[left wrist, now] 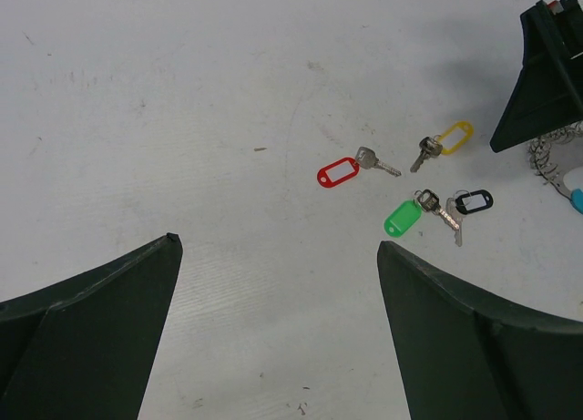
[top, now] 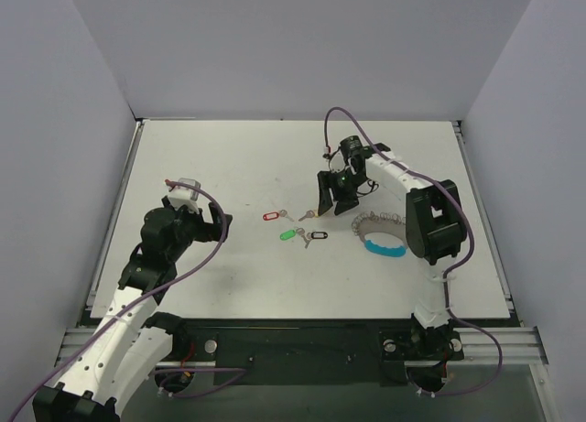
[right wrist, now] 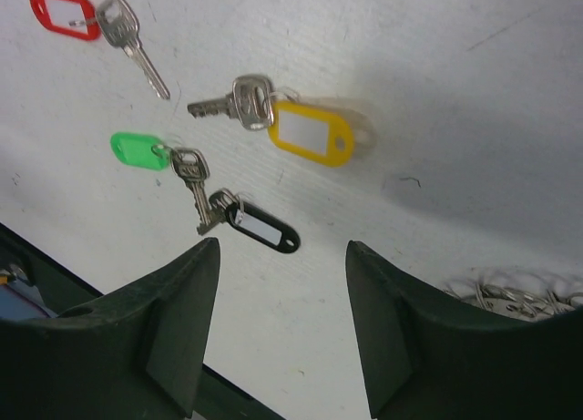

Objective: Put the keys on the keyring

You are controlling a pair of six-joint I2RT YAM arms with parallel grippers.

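Four keys lie loose on the white table. The red-tagged key is leftmost. The yellow-tagged key lies beside it. The green-tagged key and the black-tagged key lie close together, their blades touching or crossing. The keyring lies flat to their right, blue segment nearest the arms. My right gripper is open and empty, hovering between the yellow tag and the keyring. My left gripper is open and empty, left of the keys.
The table is walled by grey panels at the back and sides. The right arm's body stands just right of the keyring. A purple cable loops above the right wrist.
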